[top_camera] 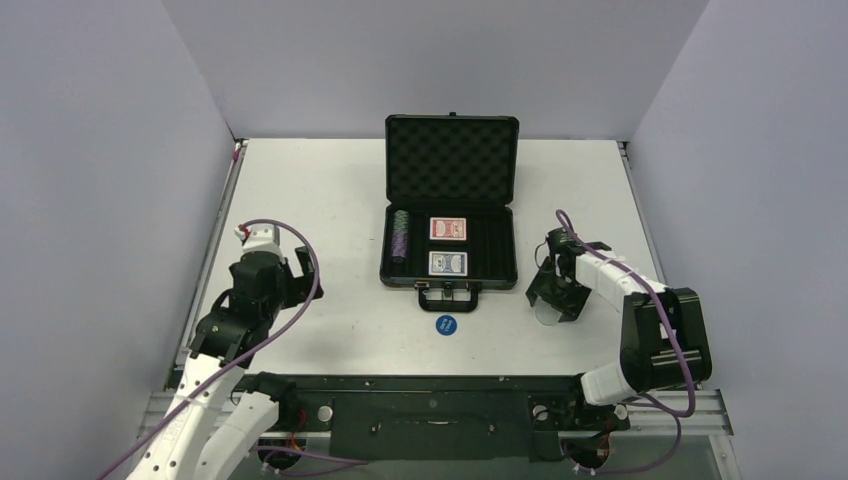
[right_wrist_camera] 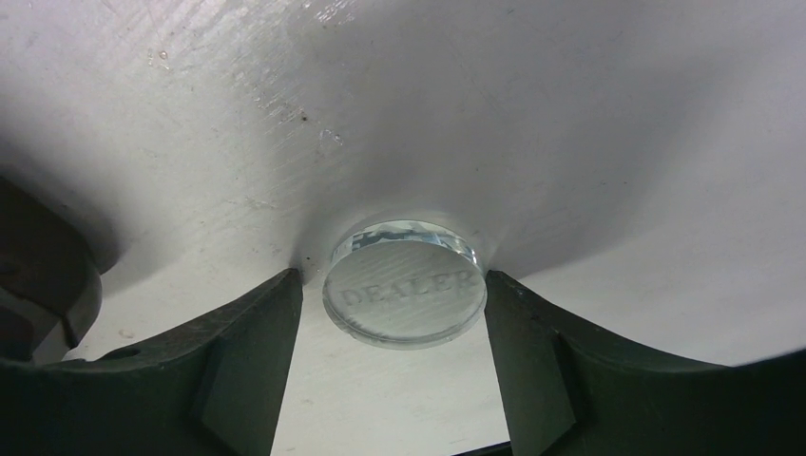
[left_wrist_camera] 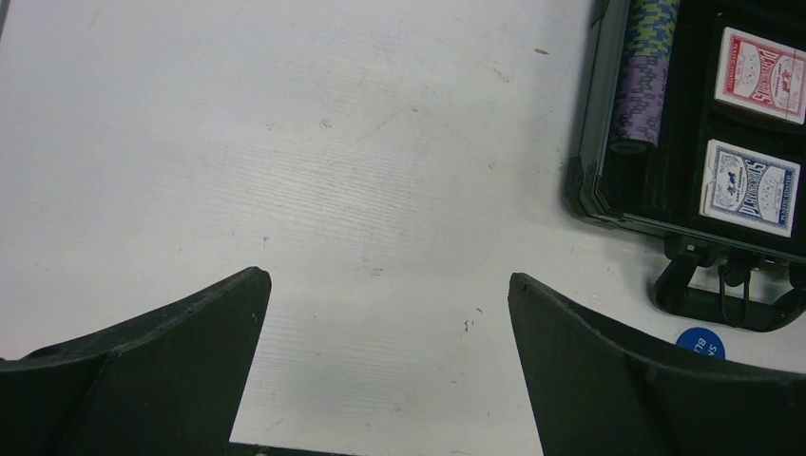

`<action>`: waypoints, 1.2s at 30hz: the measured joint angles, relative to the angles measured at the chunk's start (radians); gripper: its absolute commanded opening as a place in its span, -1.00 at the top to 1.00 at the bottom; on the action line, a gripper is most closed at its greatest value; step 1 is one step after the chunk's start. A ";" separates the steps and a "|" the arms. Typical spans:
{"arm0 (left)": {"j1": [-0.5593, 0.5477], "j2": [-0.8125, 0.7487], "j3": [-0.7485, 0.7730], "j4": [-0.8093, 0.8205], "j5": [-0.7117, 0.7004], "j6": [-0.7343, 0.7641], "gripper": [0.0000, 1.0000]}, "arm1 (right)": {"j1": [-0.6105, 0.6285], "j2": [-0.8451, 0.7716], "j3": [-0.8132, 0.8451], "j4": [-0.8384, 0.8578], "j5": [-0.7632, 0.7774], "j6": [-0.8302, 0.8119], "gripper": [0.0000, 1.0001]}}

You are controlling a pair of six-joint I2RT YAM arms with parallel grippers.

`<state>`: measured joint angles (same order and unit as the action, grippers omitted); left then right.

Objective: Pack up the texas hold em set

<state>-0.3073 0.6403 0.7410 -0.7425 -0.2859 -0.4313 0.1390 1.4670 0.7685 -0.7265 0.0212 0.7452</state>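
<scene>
The black case (top_camera: 452, 275) lies open mid-table, its foam lid (top_camera: 452, 160) raised. Inside are a red card deck (top_camera: 448, 229), a blue card deck (top_camera: 448, 263) and a column of purple and green chips (top_camera: 401, 240). A blue disc (top_camera: 446, 325) rests on the table in front of the handle. The clear disc (right_wrist_camera: 404, 285), engraved DEALER, sits right of the case between the tips of my right gripper (right_wrist_camera: 392, 275), whose jaws are still open around its rim. My left gripper (left_wrist_camera: 390, 280) hovers open over bare table left of the case, holding nothing.
Grey walls enclose the white table (top_camera: 320, 200) on three sides. The case's handle (left_wrist_camera: 727, 294) points toward the arms. My right gripper (top_camera: 555, 305) is low by the case's right side; my left gripper (top_camera: 290, 280) stays near the table's left edge.
</scene>
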 measured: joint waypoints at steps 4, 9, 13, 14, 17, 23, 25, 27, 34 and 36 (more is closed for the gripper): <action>0.003 -0.005 -0.003 0.002 0.004 0.000 -0.93 | 0.008 0.000 0.000 0.001 0.000 0.000 -0.20; 0.007 -0.009 -0.006 0.007 0.007 0.002 -0.93 | 0.013 -0.006 -0.006 0.004 -0.001 0.000 0.09; 0.008 -0.011 -0.006 0.007 0.007 0.003 -0.93 | 0.013 -0.017 -0.013 0.008 -0.003 -0.001 0.18; 0.008 -0.011 -0.006 0.007 0.007 0.003 -0.93 | 0.013 -0.020 -0.014 0.008 -0.003 -0.001 0.19; 0.009 -0.015 -0.006 0.007 0.007 0.003 -0.93 | 0.013 -0.026 -0.018 0.006 -0.003 -0.002 0.22; 0.009 -0.017 -0.008 0.008 0.007 0.003 -0.93 | 0.020 -0.101 -0.005 -0.048 0.002 -0.014 0.26; 0.009 -0.020 -0.009 0.009 0.007 0.003 -0.93 | 0.026 -0.137 0.022 -0.078 0.010 -0.019 0.27; 0.009 -0.023 -0.011 0.011 0.007 0.003 -0.93 | 0.032 -0.164 0.059 -0.105 0.019 -0.021 0.27; 0.009 -0.023 -0.011 0.014 0.007 0.003 -0.93 | 0.062 -0.204 0.213 -0.193 0.050 -0.023 0.28; 0.009 -0.023 -0.011 0.014 0.008 0.003 -0.93 | 0.075 -0.204 0.264 -0.218 0.054 -0.023 0.29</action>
<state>-0.2981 0.6178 0.7296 -0.7284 -0.2783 -0.4286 0.2138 1.2629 1.0321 -0.9443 0.0753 0.7223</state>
